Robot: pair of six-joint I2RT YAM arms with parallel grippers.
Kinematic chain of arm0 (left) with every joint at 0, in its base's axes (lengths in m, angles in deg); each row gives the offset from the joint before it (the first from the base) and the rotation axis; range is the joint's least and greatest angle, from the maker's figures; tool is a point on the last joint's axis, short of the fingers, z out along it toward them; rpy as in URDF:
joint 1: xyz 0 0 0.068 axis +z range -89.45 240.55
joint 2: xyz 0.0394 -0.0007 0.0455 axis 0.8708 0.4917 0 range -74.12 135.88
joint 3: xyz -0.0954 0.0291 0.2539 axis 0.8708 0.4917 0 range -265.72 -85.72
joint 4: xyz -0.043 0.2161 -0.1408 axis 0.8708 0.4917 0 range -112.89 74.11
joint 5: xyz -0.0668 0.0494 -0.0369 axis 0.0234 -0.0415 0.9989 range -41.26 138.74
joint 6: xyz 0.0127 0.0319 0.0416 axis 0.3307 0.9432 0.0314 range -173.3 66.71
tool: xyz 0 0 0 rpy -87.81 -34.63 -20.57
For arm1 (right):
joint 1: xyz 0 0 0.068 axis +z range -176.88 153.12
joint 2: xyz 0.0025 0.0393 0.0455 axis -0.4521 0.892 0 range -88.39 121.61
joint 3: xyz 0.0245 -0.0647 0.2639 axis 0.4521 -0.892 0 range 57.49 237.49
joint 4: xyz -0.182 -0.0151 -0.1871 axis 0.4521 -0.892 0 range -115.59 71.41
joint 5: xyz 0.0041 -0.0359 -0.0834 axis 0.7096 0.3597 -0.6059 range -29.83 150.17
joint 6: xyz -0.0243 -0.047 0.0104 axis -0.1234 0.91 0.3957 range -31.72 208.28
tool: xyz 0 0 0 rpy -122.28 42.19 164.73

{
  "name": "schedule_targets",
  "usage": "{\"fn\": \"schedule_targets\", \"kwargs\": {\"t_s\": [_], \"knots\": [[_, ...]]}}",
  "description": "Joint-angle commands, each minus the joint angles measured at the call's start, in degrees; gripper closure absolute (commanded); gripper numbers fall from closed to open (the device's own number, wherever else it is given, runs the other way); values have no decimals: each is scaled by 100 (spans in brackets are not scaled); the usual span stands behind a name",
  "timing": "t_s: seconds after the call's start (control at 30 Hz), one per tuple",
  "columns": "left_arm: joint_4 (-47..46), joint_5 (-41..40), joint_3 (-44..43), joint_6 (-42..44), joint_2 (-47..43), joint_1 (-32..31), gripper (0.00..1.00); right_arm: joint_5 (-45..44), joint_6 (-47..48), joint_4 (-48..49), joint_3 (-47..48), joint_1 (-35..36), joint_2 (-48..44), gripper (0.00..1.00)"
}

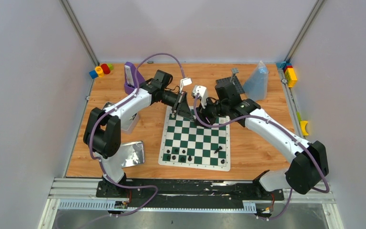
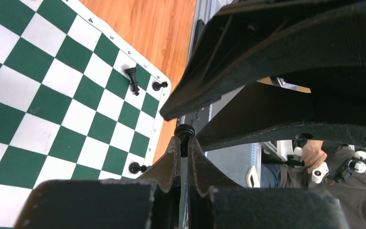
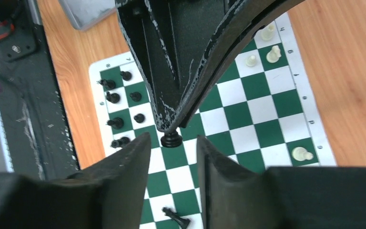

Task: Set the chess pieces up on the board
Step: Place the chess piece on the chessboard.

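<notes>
Closest to us in the left wrist view, the left fingers (image 2: 170, 162) are clenched on a black chess piece (image 2: 185, 131). Its ringed, rounded end pokes out just past their tips. Its long axis runs in line with those fingers, and we cannot tell whether the exposed end is head or base. In the right wrist view the right fingers (image 3: 133, 162) stand apart, released, one on either side of that same piece without touching it, facing the left pair tip to tip. The top view shows this meeting held in the air above the far part of the board (image 1: 194, 143), which lies flat at the middle of the worktop (image 1: 259, 157). On the board, a cluster of black pieces (image 1: 178, 153) stands upright in the two near rows toward the left. One more black piece (image 1: 218, 149) lies on its side near the right near corner, its long axis slanting across the squares. A few white pieces (image 3: 272, 53) stand along the far edge.
</notes>
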Motion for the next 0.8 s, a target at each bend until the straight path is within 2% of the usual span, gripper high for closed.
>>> {"fn": "schedule_targets", "kwargs": {"t_s": [0.0,0.13,0.3,0.6,0.77], "knots": [[478,-248,-336,550,-85,-47,97,-264,124,289,-162,-25,-434,51],[1023,-896,-437,1236,-179,-75,99,-239,221,290,-472,-346,-833,46],[1488,-2190,-400,2029,-324,-365,99,-115,98,303,-795,-1039,-1345,46],[1517,-4419,-110,2789,-278,-1763,99,-40,-317,507,-1021,-2193,-1860,46],[1520,-5216,-27,2969,-115,-2530,99,111,-509,750,-1254,-2588,-1960,47]]}}
